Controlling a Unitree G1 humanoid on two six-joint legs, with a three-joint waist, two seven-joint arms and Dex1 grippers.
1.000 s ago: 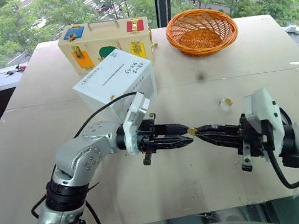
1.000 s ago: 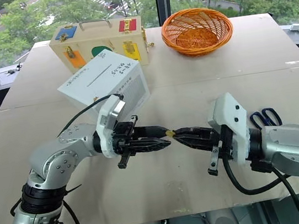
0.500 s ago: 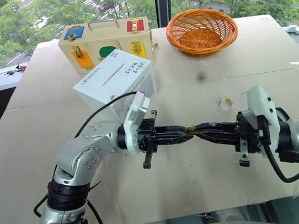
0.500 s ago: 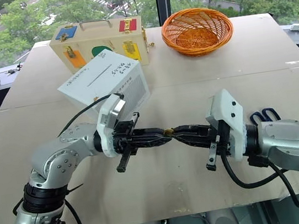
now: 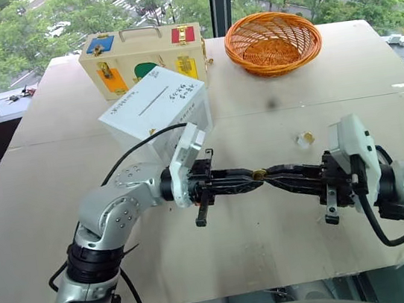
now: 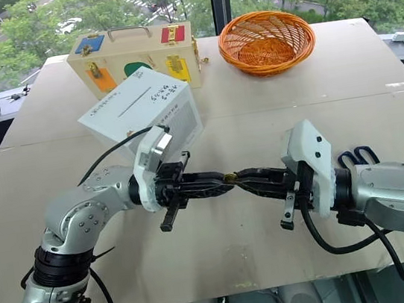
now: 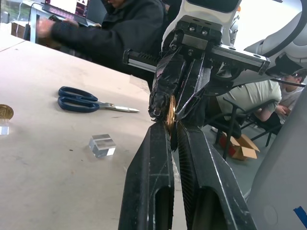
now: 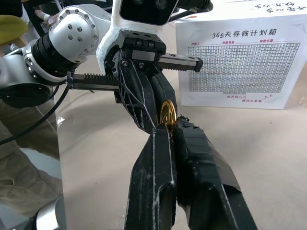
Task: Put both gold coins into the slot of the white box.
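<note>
Above the middle of the table my left gripper (image 5: 254,178) and right gripper (image 5: 268,177) meet tip to tip, both level. One gold coin (image 8: 168,114) stands on edge between them. Both grippers are shut on this gold coin (image 7: 170,109), each pinching part of its rim. The other gold coin (image 5: 307,137) rests on a small clear block on the table, to the right of and beyond the grippers. The white box (image 5: 155,109) sits tilted behind my left arm, and its slot (image 5: 152,101) faces up.
A cream wooden case (image 5: 142,57) with coloured latches and an orange wicker basket (image 5: 271,41) stand at the back. Blue scissors (image 7: 81,99) and a clear block (image 7: 101,145) lie on the table near my right arm. A person (image 7: 124,33) sits beyond the table.
My left gripper's fingers, open around the coin a second ago, have shut on it. The right gripper has kept its hold, and neither arm has shifted noticeably.
</note>
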